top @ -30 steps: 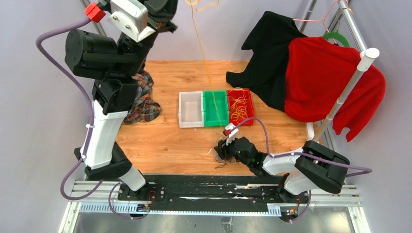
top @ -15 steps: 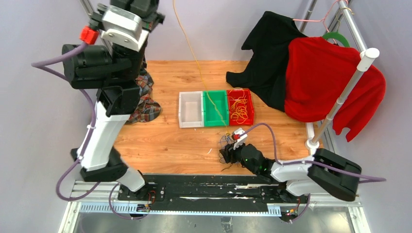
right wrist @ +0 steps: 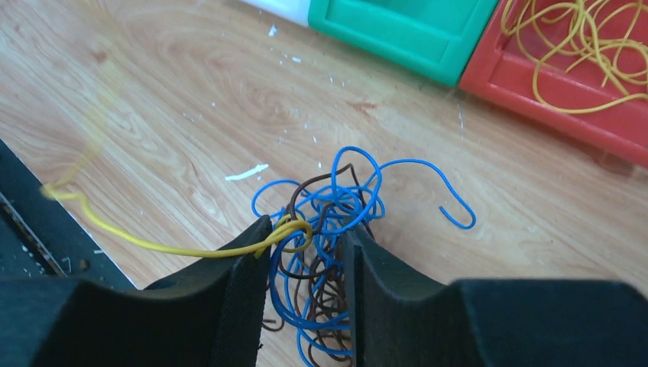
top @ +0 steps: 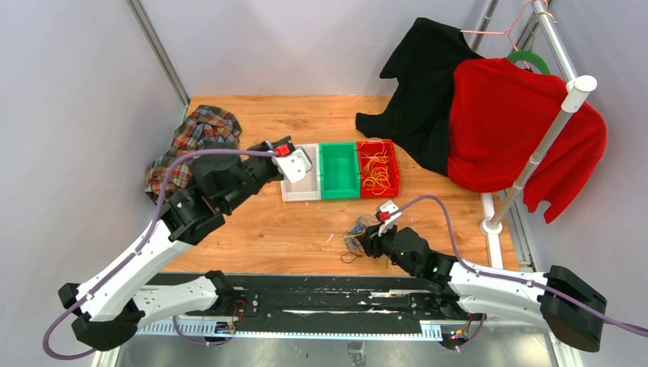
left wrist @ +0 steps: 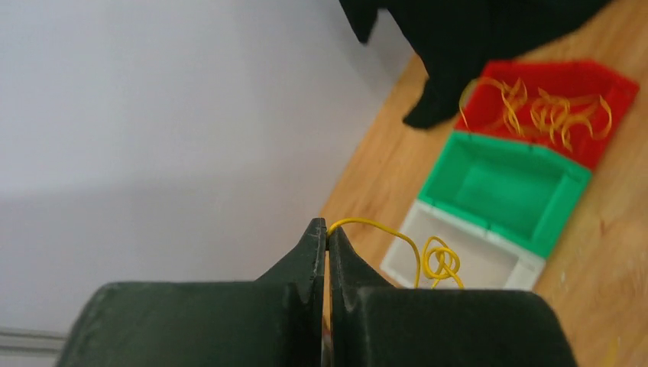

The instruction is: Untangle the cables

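The tangle of blue and dark brown cables point(right wrist: 336, 206) lies on the wooden table near the front edge point(top: 355, 235). My right gripper point(right wrist: 306, 233) stands over it, jaws apart, with the wires loosely between the fingers. A yellow cable point(right wrist: 153, 245) hooks into the tangle at the left finger and trails off left. My left gripper point(left wrist: 327, 229) is shut on the end of a yellow cable point(left wrist: 439, 260), whose knotted loop hangs over the white bin point(left wrist: 466, 226). In the top view the left gripper point(top: 300, 170) hovers above that white bin point(top: 294, 193).
A green bin point(top: 338, 170) and a red bin point(top: 390, 164) holding several yellow cables point(right wrist: 588, 38) stand beside the white one. A plaid cloth point(top: 195, 138) lies at the back left. Black and red garments point(top: 489, 115) hang on a rack at the right.
My left arm has come down from high above the table to the white bin, bringing the yellow cable with it. The right gripper has shifted slightly right at the tangle.
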{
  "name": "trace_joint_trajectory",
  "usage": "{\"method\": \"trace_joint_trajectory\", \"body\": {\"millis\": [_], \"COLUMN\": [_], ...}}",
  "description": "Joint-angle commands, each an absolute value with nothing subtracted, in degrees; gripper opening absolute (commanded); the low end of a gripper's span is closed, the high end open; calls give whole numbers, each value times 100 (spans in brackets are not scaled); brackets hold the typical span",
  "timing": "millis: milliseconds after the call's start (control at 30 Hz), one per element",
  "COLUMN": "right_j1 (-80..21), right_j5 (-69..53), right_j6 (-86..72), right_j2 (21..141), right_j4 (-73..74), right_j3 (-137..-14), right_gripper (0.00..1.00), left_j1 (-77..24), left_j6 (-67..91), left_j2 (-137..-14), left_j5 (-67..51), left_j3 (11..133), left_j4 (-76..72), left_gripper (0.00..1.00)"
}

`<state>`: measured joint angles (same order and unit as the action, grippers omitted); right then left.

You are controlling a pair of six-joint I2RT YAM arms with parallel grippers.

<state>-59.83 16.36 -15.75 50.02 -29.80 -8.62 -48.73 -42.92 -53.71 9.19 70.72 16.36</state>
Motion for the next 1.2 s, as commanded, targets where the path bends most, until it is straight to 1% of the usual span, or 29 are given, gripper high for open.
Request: {"method": "trace_joint_trajectory", "body": {"millis": [0, 33, 100, 133, 200, 233, 300, 333, 433, 500, 600, 667, 767, 800, 833, 867, 900, 1000, 1100, 1167], "right_j1": [-5926, -5924, -5931, -5925, -5924, -5924, -5924, -5924, -5926, -5924, -5924, -5923, -5924, -5923, -5916, -5915, -5915, -5915, -5908, -5894], "right_j5": [1521, 1499, 1446, 1411, 1337, 1305, 1191, 1134, 958, 848, 738, 718, 771, 775, 775, 769, 765, 756, 855, 939], "right_j6": [-1478, -1460, -1406, -1388, -1360, -1366, -1363, -1365, -1364, -1350, -1327, -1334, -1337, -1336, -1340, -1340, -1365, -1443, -1525, -1590], "right_j2": [4898, 4927, 5082, 5191, 5448, 5561, 5765, 5840, 5956, 5984, 5992, 5973, 5932, 5918, 5901, 5891, 5875, 5851, 5882, 5957], "right_j4": [-2522, -2529, -2556, -2576, -2594, -2593, -2600, -2595, -2662, -2701, -2761, -2776, -2791, -2793, -2797, -2813, -2824, -2903, -2966, -3018], "right_j3": [-1011, -1056, -1195, -1286, -1506, -1618, -1827, -1927, -2142, -2226, -2241, -2221, -2174, -2159, -2142, -2124, -2108, -2009, -1898, -1806], "right_gripper": [35, 31, 20, 14, 4, 2, 1, 1, 1, 1, 1, 1, 1, 1, 1, 1, 1, 1, 1, 1], "left_j1": [-4751, -4728, -4696, -4694, -4693, -4693, -4693, -4693, -4693, -4693, -4693, -4689, -4685, -4691, -4693, -4693, -4693, -4693, -4693, -4674], "left_j6": [-4434, -4386, -4296, -4209, -4027, -3990, -3871, -3720, -2974, -2578, -2277, -2198, -2040, -1981, -1869, -1809, -1793, -1986, -2084, -2229], "left_j2": [-5277, -5323, -5461, -5563, -5850, -6010, -6300, -6420, -6621, -6660, -6817, -6936, -7137, -7185, -7209, -7227, -7251, -7380, -7370, -7259], "left_j5": [861, 655, 82, -252, -980, -1344, -1942, -2143, -2625, -2681, -2248, -2224, -2942, -3083, -3075, -2911, -2685, -2341, -2185, -1992], "left_j3": [6911, 6822, 6579, 6476, 6301, 6234, 6114, 6090, 5924, 5709, 5512, 5488, 5552, 5535, 5449, 5363, 5295, 5257, 5279, 5391], "left_j4": [3384, 3682, 4163, 4329, 4473, 4470, 4314, 4157, 3494, 2933, 2276, 2089, 2365, 2402, 2334, 2222, 2105, 2145, 2282, 2471], "left_gripper": [5, 13, 37, 47, 59, 66, 78, 79, 81, 81, 77, 74, 72, 69, 64, 53, 46, 30, 2, 1]}}
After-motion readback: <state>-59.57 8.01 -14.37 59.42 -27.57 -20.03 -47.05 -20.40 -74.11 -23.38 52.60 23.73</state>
